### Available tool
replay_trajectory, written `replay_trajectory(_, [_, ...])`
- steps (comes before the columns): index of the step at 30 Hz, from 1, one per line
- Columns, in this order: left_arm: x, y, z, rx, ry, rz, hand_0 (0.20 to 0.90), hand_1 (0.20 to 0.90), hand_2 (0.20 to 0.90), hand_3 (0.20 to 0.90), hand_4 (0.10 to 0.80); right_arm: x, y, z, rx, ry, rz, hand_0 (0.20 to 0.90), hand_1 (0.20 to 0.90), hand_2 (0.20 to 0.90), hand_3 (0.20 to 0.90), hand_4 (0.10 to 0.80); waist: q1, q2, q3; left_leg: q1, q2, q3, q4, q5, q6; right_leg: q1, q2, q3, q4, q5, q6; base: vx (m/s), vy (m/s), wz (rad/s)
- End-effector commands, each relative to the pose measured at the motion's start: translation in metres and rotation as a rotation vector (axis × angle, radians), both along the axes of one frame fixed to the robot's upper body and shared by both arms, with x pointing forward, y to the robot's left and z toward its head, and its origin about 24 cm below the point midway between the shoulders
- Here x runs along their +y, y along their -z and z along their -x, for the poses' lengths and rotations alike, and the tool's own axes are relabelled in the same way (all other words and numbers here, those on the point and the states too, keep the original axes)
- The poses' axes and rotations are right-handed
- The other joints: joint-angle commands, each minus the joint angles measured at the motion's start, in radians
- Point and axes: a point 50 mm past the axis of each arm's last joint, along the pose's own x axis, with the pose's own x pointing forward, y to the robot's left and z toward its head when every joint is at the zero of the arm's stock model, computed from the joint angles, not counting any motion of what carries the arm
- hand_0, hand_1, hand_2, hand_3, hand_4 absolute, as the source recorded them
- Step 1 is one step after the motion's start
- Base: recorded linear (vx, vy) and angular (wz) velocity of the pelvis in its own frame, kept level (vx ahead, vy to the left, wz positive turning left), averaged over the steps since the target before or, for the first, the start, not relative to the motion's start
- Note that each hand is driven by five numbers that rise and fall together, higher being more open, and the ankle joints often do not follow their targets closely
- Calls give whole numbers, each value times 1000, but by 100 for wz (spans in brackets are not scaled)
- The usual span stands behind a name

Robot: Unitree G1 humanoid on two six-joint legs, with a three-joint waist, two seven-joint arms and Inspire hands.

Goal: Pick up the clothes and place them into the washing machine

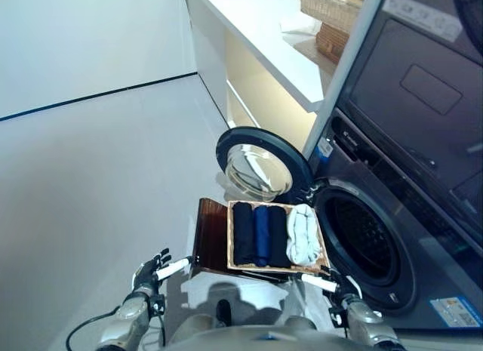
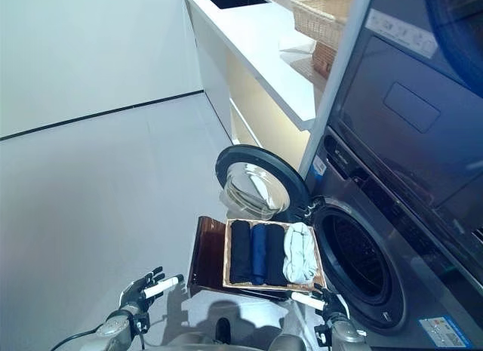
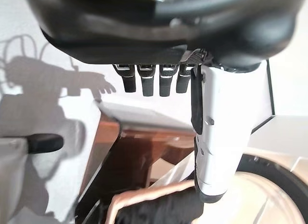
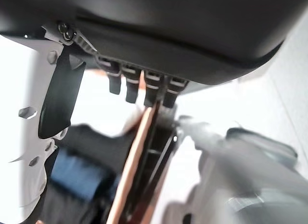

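Left hand (image 1: 151,273) low at the left, above the pale floor (image 1: 90,185), fingers relaxed and spread, white-covered thumb pointing toward the brown stand (image 1: 210,234); empty, not touching anything. Brown stand just right of that hand, carrying a shallow wicker tray (image 1: 276,267). In the tray, side by side: three dark rolled clothes (image 1: 260,234), the middle one bluer, then a white rolled garment (image 1: 303,234) at the right end, all lying inside the rim. Behind the tray, round washer door (image 1: 260,166) swung wide open, glass bowl facing out. Right hand (image 1: 338,283) low, just beside the tray's near right corner, fingers loosely extended and holding nothing, thumb with white cover pointing toward the tray. Right of the tray, washing machine (image 1: 392,215) with its dark drum opening (image 1: 361,238) empty as far as visible. Farther back, white table (image 2: 264,41) with a woven basket (image 2: 321,15) on top, near the machine's upper edge.
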Motion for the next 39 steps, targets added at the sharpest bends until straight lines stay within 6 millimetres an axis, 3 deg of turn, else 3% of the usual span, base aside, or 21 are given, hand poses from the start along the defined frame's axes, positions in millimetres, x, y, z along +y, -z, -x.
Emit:
replay_trajectory(1, [19, -35, -34, -207, -10, -48, 900, 900, 900, 900, 800, -15, -24, -35, -149, 7, 63, 900, 900, 900, 900, 800, -33, -4, 76, 61, 56, -75, -20, 6, -140, 50, -34, -24, -190, 215, 40, 101, -99, 2])
replay_trajectory(5, [23, -37, -33, -213, -35, -55, 900, 900, 900, 900, 800, -13, -24, -36, -153, 3, 60, 900, 900, 900, 900, 800, -54, -24, 93, 95, 60, -88, -26, -17, -165, 24, -48, -37, -324, 246, 69, 119, -126, 1])
replay_trajectory(7, [25, -34, -29, -203, -43, -56, 900, 900, 900, 900, 800, -13, -24, -36, -152, -17, 66, 900, 900, 900, 900, 800, -43, -49, 96, 107, 59, -86, -19, -30, -180, 84, -60, -81, -396, 259, 84, 101, -144, 21])
replay_trajectory(10, [25, -30, -24, -184, -63, -50, 900, 900, 900, 900, 800, -14, -29, -41, -172, -38, 82, 900, 900, 900, 900, 800, -31, -53, 84, 100, 69, -81, -21, -27, -188, 112, -50, -110, -424, 238, 90, 27, -64, 25])
replay_trajectory(12, [25, -29, -22, -182, -70, -49, 900, 900, 900, 900, 800, -14, -31, -44, -182, -43, 89, 900, 900, 900, 900, 800, -26, -51, 79, 97, 72, -81, -21, -27, -185, 105, -52, -113, -403, 229, 93, 17, -38, -9])
replay_trajectory(14, [28, -32, -24, -192, -75, -57, 900, 900, 900, 900, 800, -16, -39, -53, -221, -48, 110, 900, 900, 900, 900, 800, -36, -47, 92, 93, 69, -87, -28, -25, -183, 52, -62, -68, -357, 262, 104, -32, -49, -30])
replay_trajectory(16, [28, -36, -29, -216, -80, -62, 900, 900, 900, 900, 800, -14, -45, -63, -261, -60, 124, 900, 900, 900, 900, 800, -37, -42, 111, 60, 79, -88, -23, -23, -194, 31, -65, -52, -400, 257, 98, -92, -134, 8])
replay_trajectory(17, [31, -40, -33, -243, -96, -73, 900, 900, 900, 900, 800, -14, -50, -69, -285, -79, 151, 900, 900, 900, 900, 800, -26, -41, 120, 41, 98, -82, -8, -26, -212, 16, -59, -87, -441, 242, 89, -30, -164, 5])
replay_trajectory(18, [31, -40, -33, -242, -96, -73, 900, 900, 900, 900, 800, -14, -50, -69, -285, -79, 151, 900, 900, 900, 900, 800, -27, -40, 119, 39, 100, -84, -6, -27, -213, 18, -57, -90, -442, 242, 88, 22, -180, -8])
replay_trajectory(23, [25, -37, -35, -247, -111, -47, 900, 900, 900, 900, 800, -15, -58, -73, -319, -112, 161, 900, 900, 900, 900, 800, -30, -30, 117, 36, 173, -118, -37, 13, -248, 43, -4, -120, -454, 186, 62, 55, -140, -3])
replay_trajectory(25, [20, -38, -38, -255, -102, -34, 900, 900, 900, 900, 800, -18, -60, -75, -321, -121, 188, 900, 900, 900, 900, 800, -34, -24, 119, 28, 183, -126, -48, 21, -252, 37, 5, -122, -448, 173, 55, 16, -99, 24])
replay_trajectory(30, [13, -45, -46, -302, -77, -26, 900, 900, 900, 900, 800, -29, -69, -85, -337, -117, 293, 900, 900, 900, 900, 800, -36, -8, 134, -6, 189, -133, -57, 36, -253, -8, 8, -120, -431, 168, 49, -37, -46, 19])
replay_trajectory(36, [5, -50, -50, -337, -41, -8, 900, 900, 900, 900, 800, -43, -84, -115, -340, -120, 415, 900, 900, 900, 900, 800, -13, 20, 155, -71, 185, -133, -81, 69, -256, -77, 7, -115, -433, 181, 49, -60, -20, 2])
replay_trajectory(39, [4, -50, -52, -340, -32, -7, 900, 900, 900, 900, 800, -45, -82, -118, -313, -112, 430, 900, 900, 900, 900, 800, -7, 24, 163, -86, 183, -136, -81, 72, -255, -88, 6, -115, -430, 182, 49, -25, -11, 1])
